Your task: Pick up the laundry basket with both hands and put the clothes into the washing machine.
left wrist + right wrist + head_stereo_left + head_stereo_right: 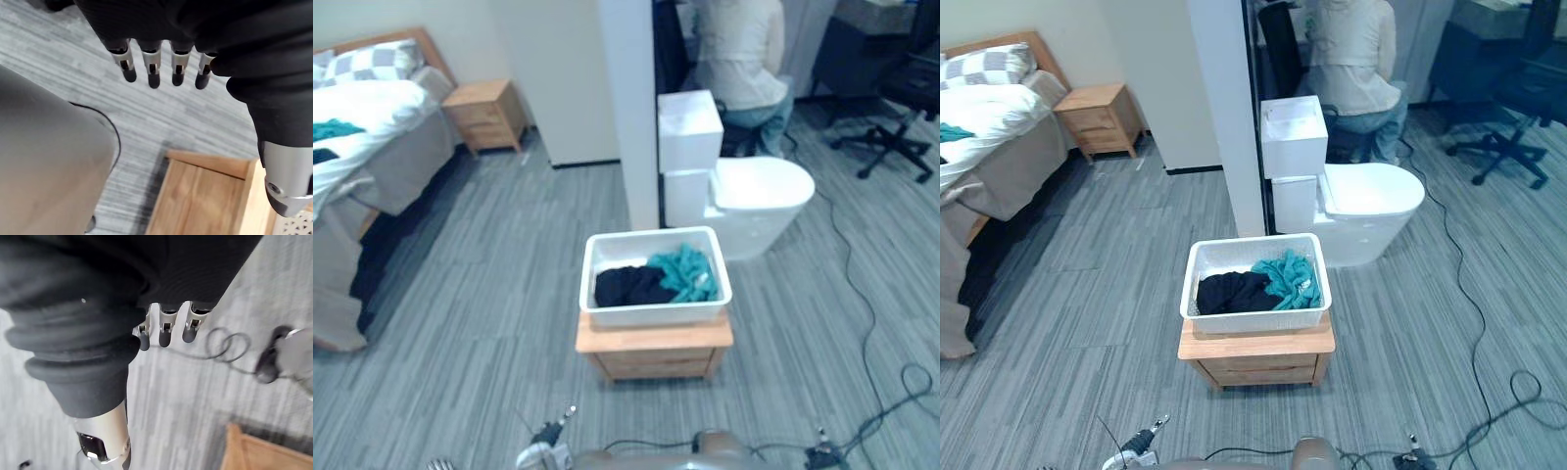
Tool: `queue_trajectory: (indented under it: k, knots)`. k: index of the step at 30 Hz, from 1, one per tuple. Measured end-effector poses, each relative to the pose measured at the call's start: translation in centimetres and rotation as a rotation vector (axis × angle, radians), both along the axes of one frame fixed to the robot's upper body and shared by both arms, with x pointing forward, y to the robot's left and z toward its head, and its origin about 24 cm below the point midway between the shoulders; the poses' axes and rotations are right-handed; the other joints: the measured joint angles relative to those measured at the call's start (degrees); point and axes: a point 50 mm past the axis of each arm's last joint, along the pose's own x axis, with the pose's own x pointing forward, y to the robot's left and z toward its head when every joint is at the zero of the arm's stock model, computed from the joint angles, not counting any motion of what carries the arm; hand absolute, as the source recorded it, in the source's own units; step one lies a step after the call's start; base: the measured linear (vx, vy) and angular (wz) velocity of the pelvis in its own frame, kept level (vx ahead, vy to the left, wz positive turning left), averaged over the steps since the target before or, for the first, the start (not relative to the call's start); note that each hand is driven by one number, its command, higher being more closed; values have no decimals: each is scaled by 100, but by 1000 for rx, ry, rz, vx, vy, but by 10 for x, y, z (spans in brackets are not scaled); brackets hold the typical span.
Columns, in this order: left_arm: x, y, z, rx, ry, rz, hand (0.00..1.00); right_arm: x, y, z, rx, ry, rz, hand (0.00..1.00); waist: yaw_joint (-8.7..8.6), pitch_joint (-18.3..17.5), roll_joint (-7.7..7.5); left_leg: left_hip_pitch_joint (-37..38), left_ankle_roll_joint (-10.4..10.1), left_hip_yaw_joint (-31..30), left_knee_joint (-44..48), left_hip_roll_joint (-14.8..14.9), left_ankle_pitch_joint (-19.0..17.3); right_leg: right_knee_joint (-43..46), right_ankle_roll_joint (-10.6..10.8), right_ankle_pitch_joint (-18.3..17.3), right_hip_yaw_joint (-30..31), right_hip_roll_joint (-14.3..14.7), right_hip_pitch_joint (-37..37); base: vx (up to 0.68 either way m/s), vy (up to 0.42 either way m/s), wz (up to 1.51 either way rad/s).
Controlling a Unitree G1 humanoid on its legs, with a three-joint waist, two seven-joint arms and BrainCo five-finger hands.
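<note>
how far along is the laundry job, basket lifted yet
Nothing is done yet: the basket sits on the wooden stand, clothes inside. Nothing in hand: the left hand and right hand hang open and empty. Left: grip the basket, lift it, load the washing machine.

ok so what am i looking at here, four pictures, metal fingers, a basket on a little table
These come from a two-legged humanoid robot. The two wide pictures are from a stereo camera on its head, looking down at the room ahead. There a white laundry basket sits on a low wooden cabinet, holding a dark garment and a teal garment; a toilet stands behind it. The two close pictures come from wrist cameras: one looks along the left robot hand, the other along the right robot hand. Both hang over the floor with straight fingers and hold nothing; the basket is not yet touched.
</note>
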Motion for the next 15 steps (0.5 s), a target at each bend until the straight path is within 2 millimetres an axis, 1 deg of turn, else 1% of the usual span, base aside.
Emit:
queue_trajectory:
  k: [1, 2, 3, 4, 5, 6, 7, 8, 9, 10, 11, 12, 13, 14, 15]
  knots:
    - [-1, 1, 1, 1, -12, 11, 0, 9, -8, 12, -69, -42, 26, 0, 26, 8, 34, -292, 58, 76, 520, 84, 105, 2, -68, -40, -33, 91, 109, 34, -153, 7]
    - [0, 1, 2, 4, -20, 9, 0, 21, -13, 25, -128, -88, 46, 0, 31, 9, -15, -360, -12, 156, 723, 125, 265, -6, -129, -76, -40, 85, 190, 69, -156, 5]
    - [2, 1, 2, 5, -25, -3, 0, 26, -16, 32, -161, -109, 54, 0, 34, 8, -36, -385, 23, 185, 755, 124, 272, -31, -143, -84, -59, 54, 215, 92, -149, 10]
    - [5, -1, 3, 5, -39, -21, 0, 32, -22, 44, -224, -140, 61, 0, 9, 8, -54, -357, 132, 303, 454, 106, 166, -96, -133, -72, -78, -10, 252, 48, -93, 11]
    - [7, -1, 4, 6, -45, -33, 0, 36, -25, 50, -252, -155, 65, 0, 3, 8, -54, -344, 119, 383, 165, 84, 148, -123, -144, -78, -97, -46, 249, 34, -53, 25]
    - [15, -4, 7, 10, -73, -59, 0, 37, -31, 60, -306, -165, 58, 0, -14, 9, -53, -389, 113, 428, -493, 11, 150, -206, -145, -75, -169, -117, 250, 46, -19, 32]
    - [21, -7, 9, 8, -100, -71, 0, 38, -34, 67, -340, -172, 54, 0, -9, 14, -63, -404, 60, 367, -1300, -73, 195, -245, -102, -55, -223, -175, 235, 58, -7, 34]
    - [23, -9, 10, 2, -109, -68, 0, 39, -34, 70, -351, -175, 50, 0, -6, 8, -53, -391, -14, 291, -1640, -98, 255, -243, -65, -64, -250, -186, 221, 67, 32, 17]
    - [27, -14, 12, -4, -126, -66, 0, 41, -37, 74, -370, -182, 41, 0, -13, 5, -2, -406, -192, 185, -1985, -90, 396, -156, 47, -118, -242, -171, 136, 81, 99, -10]
    - [32, -19, 15, -12, -153, -71, 0, 46, -39, 80, -389, -199, 42, 0, 9, -10, 98, -417, -268, 93, -2021, -86, 445, -132, 127, -182, -171, -96, 141, 97, 139, -24]
    - [35, -21, 17, -14, -173, -73, 0, 49, -40, 86, -409, -213, 48, 0, 16, -30, 166, -406, -265, 53, -2026, -80, 447, -123, 163, -204, -126, -50, 136, 151, 253, -53]
    - [46, -22, 26, -11, -235, -56, 0, 59, -43, 98, -466, -236, 88, 0, 32, -42, 251, -390, -39, -14, -2090, -93, 658, -10, 255, -273, 64, 10, 62, 135, 239, -81]
    - [57, -15, 37, 7, -313, -41, 0, 71, -40, 107, -498, -257, 141, 0, 31, -117, 142, -378, 11, 222, -2164, -210, 631, 19, 340, -267, 343, -93, -56, 180, 265, -85]
    - [69, -10, 49, 21, -393, -28, 0, 78, -40, 117, -539, -283, 166, 0, 19, -136, 134, -392, 79, 329, -2219, -306, 627, -30, 373, -215, 448, -138, -122, 142, 164, -68]
    - [80, -7, 61, 41, -468, -12, 0, 82, -42, 126, -578, -298, 180, 0, 1, -121, 99, -372, 144, 443, -2246, -379, 645, -120, 452, -143, 545, -212, -167, 233, 253, -47]
